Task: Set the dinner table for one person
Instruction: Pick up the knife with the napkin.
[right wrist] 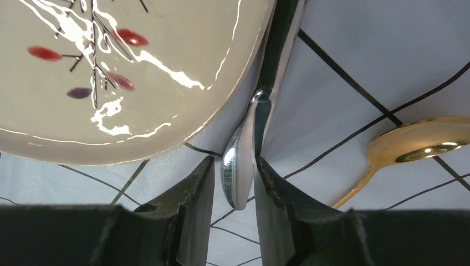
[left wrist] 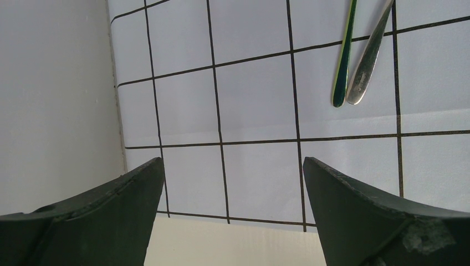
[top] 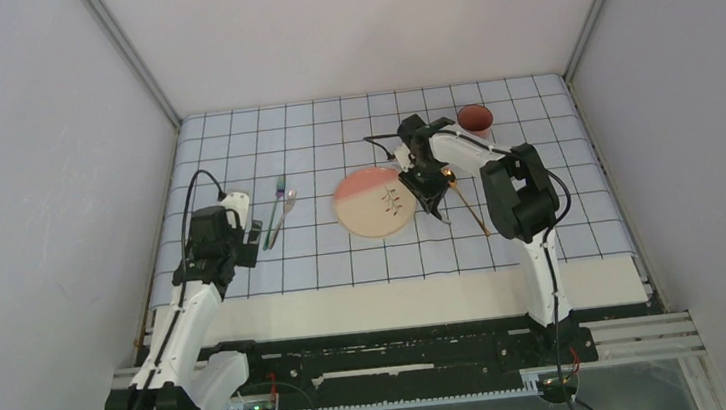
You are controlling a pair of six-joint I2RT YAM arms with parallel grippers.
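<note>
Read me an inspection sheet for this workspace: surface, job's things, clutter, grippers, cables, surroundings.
Surface: cream dinner table under a white gridded cloth.
Job's things: plate mid-cloth; red cup near far edge; gold spoon right of plate; green-handled utensil and silver utensil side by side at left.
Clutter: nothing seen.
Grippers: left gripper open, empty; right gripper fingers part open around silver cutlery beside plate rim.
Cables: black cable looping off left arm.
Surroundings: plain white walls.

Plate (top: 372, 202): one. Cup (top: 474, 119): one. Gold spoon (right wrist: 421, 147): one. Silver knife (right wrist: 239, 166), seemingly: one. Green-handled utensil (left wrist: 343, 61): one. Silver-handled utensil (left wrist: 368, 55): one.
</note>
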